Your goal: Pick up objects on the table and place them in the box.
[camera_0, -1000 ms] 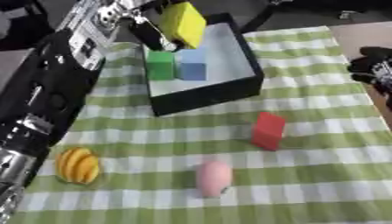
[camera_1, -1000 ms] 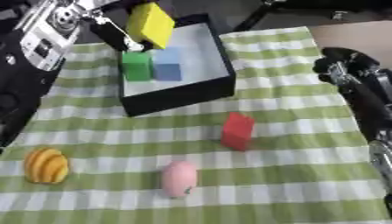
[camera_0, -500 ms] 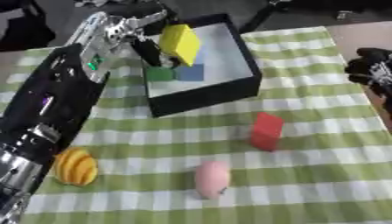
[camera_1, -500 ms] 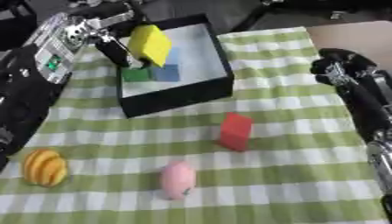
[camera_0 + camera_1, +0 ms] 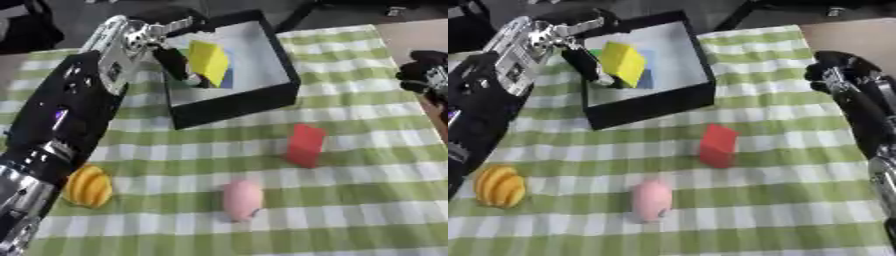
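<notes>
Left robot hand (image 5: pixel 175 60) pinched a yellow block (image 5: pixel 208 62) over the black box (image 5: pixel 267 70) (blue block beneath); best lowered fully inside the walls before letting go.

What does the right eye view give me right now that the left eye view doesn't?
Only the right eye view shows much more of the right forearm below the right hand. Only the left eye view shows more of the left arm down its left edge. Both show the left hand holding the yellow block over the black box, plus the red block, pink object and orange object on the cloth.
</notes>
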`<act>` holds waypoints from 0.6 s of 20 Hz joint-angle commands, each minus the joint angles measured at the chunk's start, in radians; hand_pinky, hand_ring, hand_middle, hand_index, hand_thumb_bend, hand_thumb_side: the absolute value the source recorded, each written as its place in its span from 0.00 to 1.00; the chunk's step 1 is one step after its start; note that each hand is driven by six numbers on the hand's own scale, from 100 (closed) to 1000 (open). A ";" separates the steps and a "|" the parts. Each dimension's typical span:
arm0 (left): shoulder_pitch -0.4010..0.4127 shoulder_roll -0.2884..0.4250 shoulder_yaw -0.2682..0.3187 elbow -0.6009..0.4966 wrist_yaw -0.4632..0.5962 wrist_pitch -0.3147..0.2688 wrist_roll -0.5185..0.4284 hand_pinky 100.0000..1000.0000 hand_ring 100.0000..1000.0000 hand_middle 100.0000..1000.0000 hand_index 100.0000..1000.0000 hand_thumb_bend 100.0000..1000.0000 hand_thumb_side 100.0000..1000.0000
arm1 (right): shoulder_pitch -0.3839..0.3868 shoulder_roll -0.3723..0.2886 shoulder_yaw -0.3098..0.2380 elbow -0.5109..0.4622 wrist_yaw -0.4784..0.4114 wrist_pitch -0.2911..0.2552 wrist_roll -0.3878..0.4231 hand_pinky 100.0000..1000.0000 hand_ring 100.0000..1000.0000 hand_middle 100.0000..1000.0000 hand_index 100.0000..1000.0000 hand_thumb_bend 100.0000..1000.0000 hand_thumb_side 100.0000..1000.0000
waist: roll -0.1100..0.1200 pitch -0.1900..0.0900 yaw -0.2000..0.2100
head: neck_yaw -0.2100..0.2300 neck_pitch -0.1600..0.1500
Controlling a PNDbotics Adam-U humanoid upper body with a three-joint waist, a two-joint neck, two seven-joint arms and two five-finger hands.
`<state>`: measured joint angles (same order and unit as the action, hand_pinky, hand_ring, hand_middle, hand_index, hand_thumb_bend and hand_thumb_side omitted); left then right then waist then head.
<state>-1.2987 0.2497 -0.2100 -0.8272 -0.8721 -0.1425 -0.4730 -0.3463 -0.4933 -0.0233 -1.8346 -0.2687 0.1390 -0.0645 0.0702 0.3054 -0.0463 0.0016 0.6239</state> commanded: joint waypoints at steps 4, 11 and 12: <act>-0.009 0.018 0.021 -0.027 0.022 0.009 0.016 0.87 0.86 0.81 0.89 0.71 0.28 | -0.005 -0.012 -0.003 -0.011 -0.001 0.001 0.002 0.82 0.74 0.61 0.75 0.00 0.49 | 0.008 -0.013 0.001 | 0.003 0.012; 0.001 0.072 0.019 -0.098 0.129 0.025 -0.007 0.85 0.83 0.78 0.85 0.43 0.17 | 0.007 -0.020 -0.007 -0.010 -0.002 -0.001 -0.002 0.82 0.74 0.61 0.75 0.00 0.49 | 0.007 -0.023 0.018 | -0.009 0.034; 0.006 0.092 0.008 -0.127 0.158 0.027 -0.006 0.84 0.83 0.77 0.85 0.39 0.16 | 0.011 -0.023 -0.008 -0.010 -0.001 -0.002 -0.004 0.82 0.74 0.61 0.75 0.00 0.49 | 0.007 -0.025 0.022 | -0.012 0.039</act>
<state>-1.2745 0.2968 -0.2021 -0.9153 -0.7411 -0.1175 -0.4788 -0.3292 -0.4936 -0.0240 -1.8341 -0.2687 0.1384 -0.0655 0.0702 0.3048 -0.0218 -0.0057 0.6583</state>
